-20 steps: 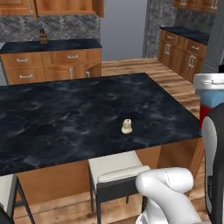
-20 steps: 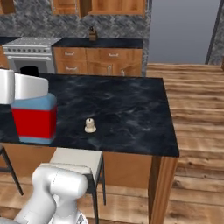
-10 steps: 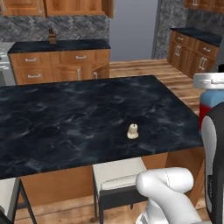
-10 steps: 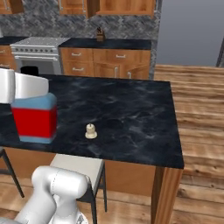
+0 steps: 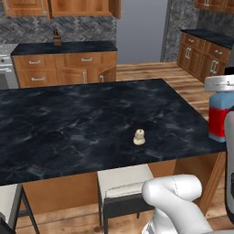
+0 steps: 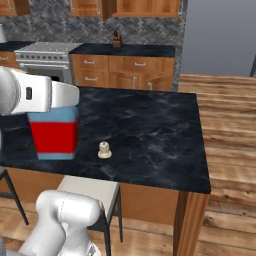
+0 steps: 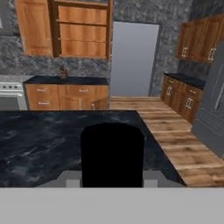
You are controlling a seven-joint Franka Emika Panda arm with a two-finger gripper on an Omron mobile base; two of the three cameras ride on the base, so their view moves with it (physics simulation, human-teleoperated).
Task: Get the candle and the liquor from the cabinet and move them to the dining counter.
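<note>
Over the dining counter's [image 6: 165, 130] near edge we hold the liquor [image 6: 54, 137] clamped in our gripper [image 6: 52, 107], as before. Since the earlier frame the whole scene has shifted with our base. The candle [image 5: 139, 137] stands near that edge. Our hand view shows the bottle's black cap [image 7: 112, 153], the open cabinet [image 7: 81, 30] behind.

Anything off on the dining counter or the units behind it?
Nothing spilled or toppled. Candle stands upright on the dining counter. Liquor is upright in the gripper, off the slab. One oddity: the cabinet hangs open, shelves bare.
</note>
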